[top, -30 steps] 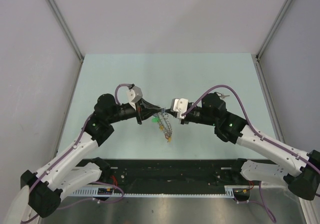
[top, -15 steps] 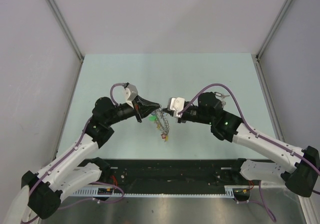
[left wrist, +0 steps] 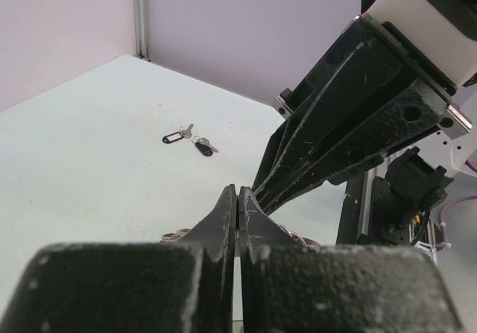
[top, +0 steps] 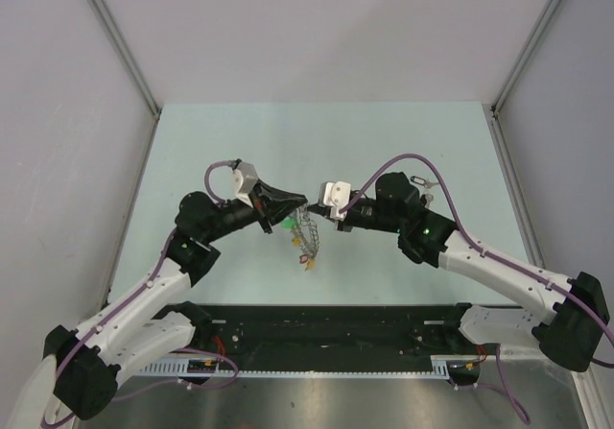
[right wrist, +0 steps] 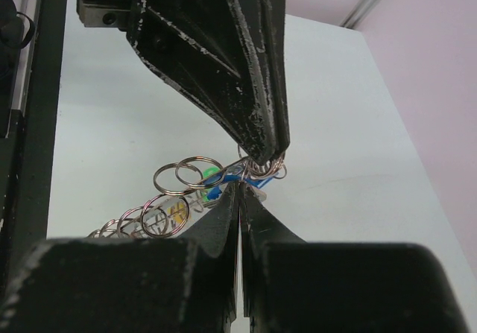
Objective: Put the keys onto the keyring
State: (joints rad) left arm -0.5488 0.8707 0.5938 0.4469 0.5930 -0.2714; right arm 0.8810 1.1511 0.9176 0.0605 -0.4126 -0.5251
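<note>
The keyring [top: 306, 234] hangs above the table between my two grippers, a bunch of silver rings with green, yellow and red tags. My left gripper [top: 303, 201] is shut on its wire loops, and its fingertips [right wrist: 265, 151] clamp those loops in the right wrist view. My right gripper [right wrist: 240, 187] is shut tip to tip against it, pinching thin wire of the keyring [right wrist: 179, 178] beside a blue tag [right wrist: 235, 173]. Two loose keys [left wrist: 186, 138] with black tags lie on the table beyond my shut left gripper [left wrist: 237, 191]. Overhead, these keys [top: 421, 179] lie just beyond the right arm's wrist.
The pale green table [top: 240, 141] is walled at the back and on both sides. A black rail [top: 326, 328] runs along the near edge by the arm bases. The right arm's fingers [left wrist: 335, 124] fill the right half of the left wrist view.
Both grippers, still tip to tip, have carried the keyring a little to the left and slightly farther from the bases. Neither has opened.
</note>
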